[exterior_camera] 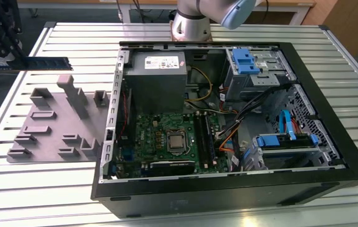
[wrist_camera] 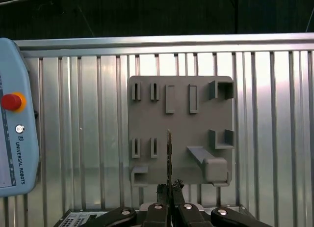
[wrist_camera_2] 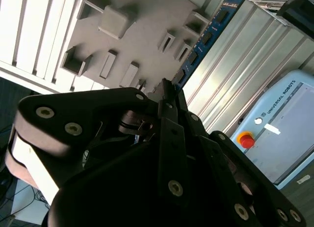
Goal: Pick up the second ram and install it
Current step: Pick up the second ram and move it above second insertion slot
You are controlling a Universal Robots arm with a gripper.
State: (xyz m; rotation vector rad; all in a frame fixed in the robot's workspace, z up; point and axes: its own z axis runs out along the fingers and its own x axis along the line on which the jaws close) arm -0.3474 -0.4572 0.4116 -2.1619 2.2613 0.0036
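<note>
While your gripper (wrist_camera: 170, 188) is clamped on the second ram (wrist_camera: 169, 156), note that the stick runs straight out from the fingertips, edge-on in the first wrist view, above the grey tray (wrist_camera: 147, 138). In the exterior view the second ram (exterior_camera: 40, 63) hangs level beyond that tray (exterior_camera: 46, 137), well apart from the open computer case (exterior_camera: 305, 184) and its motherboard (exterior_camera: 160, 137), which lie toward the exterior view's right.

The exterior view looked down from high at the front, taking in the open computer case (exterior_camera: 229, 127) and grey tray (exterior_camera: 53, 127). Both wrist views looked past the gripper (wrist_camera: 169, 190) onto that tray (wrist_camera_2: 132, 35) and the slatted table (wrist_camera: 73, 114).
</note>
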